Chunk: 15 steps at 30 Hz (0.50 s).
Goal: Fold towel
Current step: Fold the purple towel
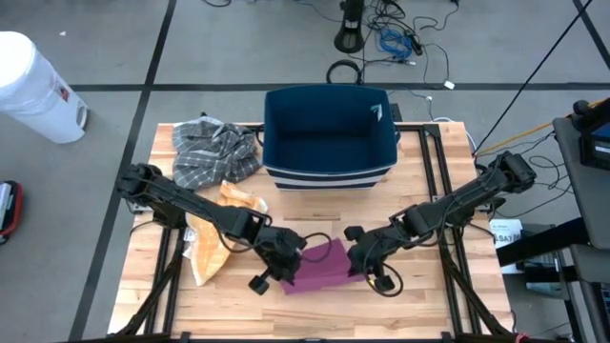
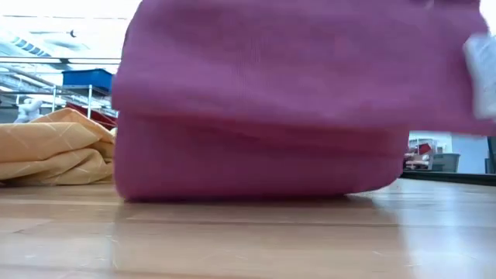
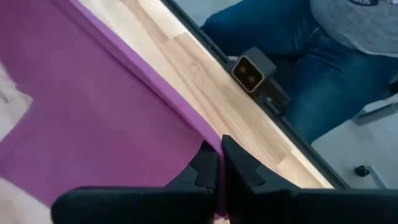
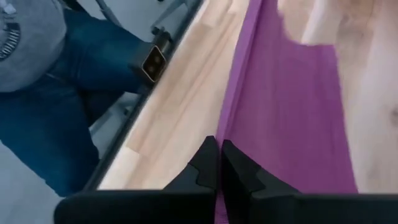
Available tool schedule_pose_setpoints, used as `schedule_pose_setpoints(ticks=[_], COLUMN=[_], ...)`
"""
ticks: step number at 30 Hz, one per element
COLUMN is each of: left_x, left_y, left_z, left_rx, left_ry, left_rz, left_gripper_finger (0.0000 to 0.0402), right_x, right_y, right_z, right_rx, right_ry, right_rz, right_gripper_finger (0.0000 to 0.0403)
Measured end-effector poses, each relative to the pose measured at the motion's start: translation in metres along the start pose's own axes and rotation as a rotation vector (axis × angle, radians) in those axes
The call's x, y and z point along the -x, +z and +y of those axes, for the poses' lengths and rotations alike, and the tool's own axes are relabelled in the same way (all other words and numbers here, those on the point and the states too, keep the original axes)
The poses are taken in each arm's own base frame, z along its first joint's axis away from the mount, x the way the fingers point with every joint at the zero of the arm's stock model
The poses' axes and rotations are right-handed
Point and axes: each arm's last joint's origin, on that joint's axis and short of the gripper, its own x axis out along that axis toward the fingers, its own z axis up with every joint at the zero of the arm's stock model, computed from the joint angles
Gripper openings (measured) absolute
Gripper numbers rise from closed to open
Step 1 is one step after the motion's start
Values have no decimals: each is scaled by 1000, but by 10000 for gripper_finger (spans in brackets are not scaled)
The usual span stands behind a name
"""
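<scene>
A purple towel [image 1: 322, 269] lies near the table's front edge, between my two grippers. In the low view its upper layer [image 2: 294, 62] is raised, while its lower part [image 2: 256, 174] rests on the wood. At the towel's left end my left gripper [image 1: 290, 259] is shut on it. At the right end my right gripper [image 1: 355, 260] is shut on it too. Both grippers slant downward. My left gripper [image 3: 219, 152] pinches the towel's hemmed edge [image 3: 200, 132] between its two fingers, slanting down from the table's left. The cloth runs away from the fingers flat and drawn out. My right gripper [image 4: 219, 152] pinches the towel's edge [image 4: 229, 127] between its two fingers, slanting down from the table's right. The cloth stretches away from it smoothly, partly raised off the table.
A dark blue bin [image 1: 329, 138] stands at the table's far middle, with a plaid cloth [image 1: 214, 152] bunched to its left. A yellow cloth [image 1: 212, 240] lies left of the towel. A seated person in jeans [image 3: 311, 68] is beyond the near edge. A white bucket [image 1: 33, 86] stands on the floor.
</scene>
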Motion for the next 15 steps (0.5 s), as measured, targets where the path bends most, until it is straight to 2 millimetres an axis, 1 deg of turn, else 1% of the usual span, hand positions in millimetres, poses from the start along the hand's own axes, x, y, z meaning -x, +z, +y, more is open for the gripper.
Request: schedule_pose_setpoints(ticks=[2,6,11,15], left_x=[-1,-11,-32,-49], left_y=[0,-4,-15,-23], left_z=[-1,2,10,16], left_rx=[0,39,96,158], left_ry=[-4,3,-6,-19], left_rz=[-2,28,88,128], left_gripper_finger=[11,12,12,12], right_x=[0,-8,-27,-45], right_y=[0,-3,-8,-13], right_z=[0,-1,-5,-12], right_rx=[-7,-27,-39,-64], right_ry=[18,18,31,55], right_rz=[-1,30,85,141], right_gripper_finger=[0,0,0,0])
